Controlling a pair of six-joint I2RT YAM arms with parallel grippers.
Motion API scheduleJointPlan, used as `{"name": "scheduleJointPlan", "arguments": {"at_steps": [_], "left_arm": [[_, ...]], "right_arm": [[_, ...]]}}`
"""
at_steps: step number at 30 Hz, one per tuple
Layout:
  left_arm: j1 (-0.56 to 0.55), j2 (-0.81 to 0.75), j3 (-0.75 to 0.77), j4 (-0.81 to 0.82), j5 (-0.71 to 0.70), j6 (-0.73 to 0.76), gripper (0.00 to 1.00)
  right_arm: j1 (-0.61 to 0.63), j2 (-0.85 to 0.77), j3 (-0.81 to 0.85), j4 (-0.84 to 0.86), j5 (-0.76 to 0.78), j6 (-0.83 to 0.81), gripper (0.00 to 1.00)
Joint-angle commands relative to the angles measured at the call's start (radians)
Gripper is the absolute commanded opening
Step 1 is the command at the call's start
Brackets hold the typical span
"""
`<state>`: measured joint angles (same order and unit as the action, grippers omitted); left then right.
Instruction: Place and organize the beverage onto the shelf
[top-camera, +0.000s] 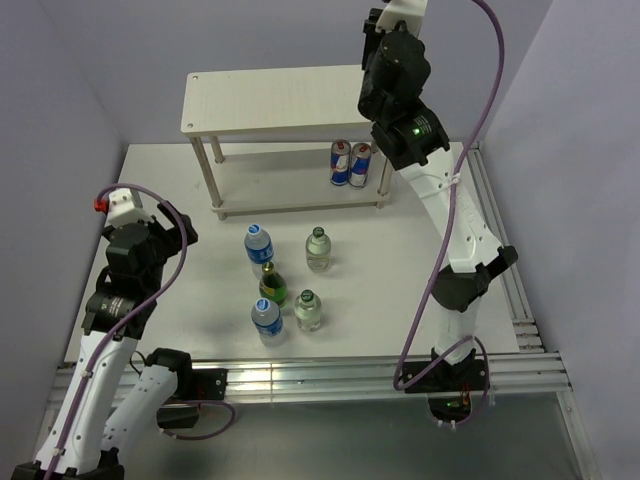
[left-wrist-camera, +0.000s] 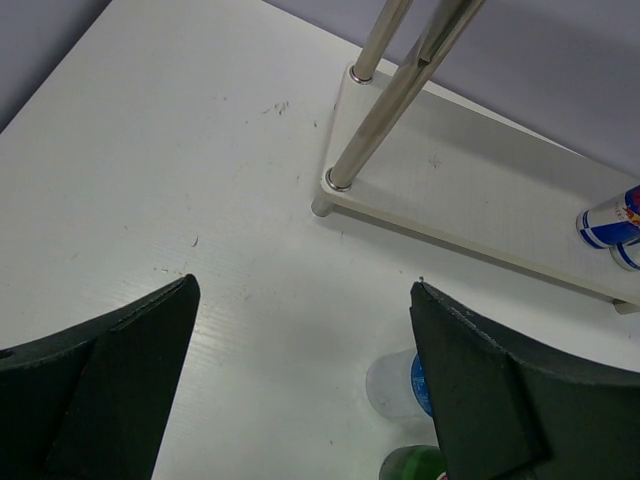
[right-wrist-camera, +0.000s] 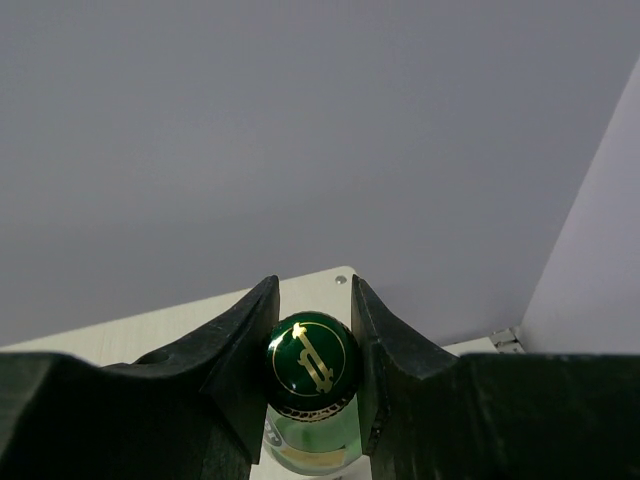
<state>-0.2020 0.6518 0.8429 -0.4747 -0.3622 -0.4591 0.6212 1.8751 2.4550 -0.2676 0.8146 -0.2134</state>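
Holding a green-capped bottle over the shelf's right end

Shelf (top-camera: 270, 100): pale beige wood, two wide boards on round legs, standing at the table's (left-wrist-camera: 150, 150) far side. Right gripper (right-wrist-camera: 311, 305) clamped on a bottle (right-wrist-camera: 310, 440) at its green, gold-marked cap (right-wrist-camera: 312, 362), by the top board's corner. Left gripper (left-wrist-camera: 305, 285) spread wide above the table. Overhead, the right wrist hides the bottle; base touching board or not, cannot tell. Two cans (top-camera: 351, 163) on the lower board.

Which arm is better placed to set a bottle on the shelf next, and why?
Right arm. Its jaws are shut on a green-capped bottle above the shelf; the left arm has jaws open and empty over the table.
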Motion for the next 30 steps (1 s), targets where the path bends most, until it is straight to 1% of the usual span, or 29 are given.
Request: {"name": "scheduleJointPlan", "arguments": {"at_steps": [1, 13, 20, 22, 23, 30], "left_arm": [[0.010, -0.006, -0.001, 0.039, 0.020, 0.016, 0.93], [0.039, 0.003, -0.005, 0.042, 0.034, 0.019, 0.93], [0.050, 0.006, -0.004, 0.042, 0.042, 0.020, 0.92], [0.053, 0.006, -0.005, 0.044, 0.045, 0.019, 0.92], [0.055, 0.006, -0.004, 0.042, 0.043, 0.019, 0.92], [0.056, 0.005, -0.004, 0.042, 0.046, 0.020, 0.92]], "right_arm": [[-0.040, -0.015, 0.068, 0.160, -0.068, 0.049, 0.00], [-0.095, 0.056, 0.068, 0.130, -0.135, 0.146, 0.00], [-0.120, 0.076, 0.059, 0.137, -0.149, 0.161, 0.00], [-0.123, 0.085, 0.061, 0.142, -0.149, 0.161, 0.02], [-0.124, 0.087, 0.061, 0.145, -0.150, 0.161, 0.06], [-0.126, 0.111, 0.059, 0.176, -0.144, 0.143, 0.13]]}}
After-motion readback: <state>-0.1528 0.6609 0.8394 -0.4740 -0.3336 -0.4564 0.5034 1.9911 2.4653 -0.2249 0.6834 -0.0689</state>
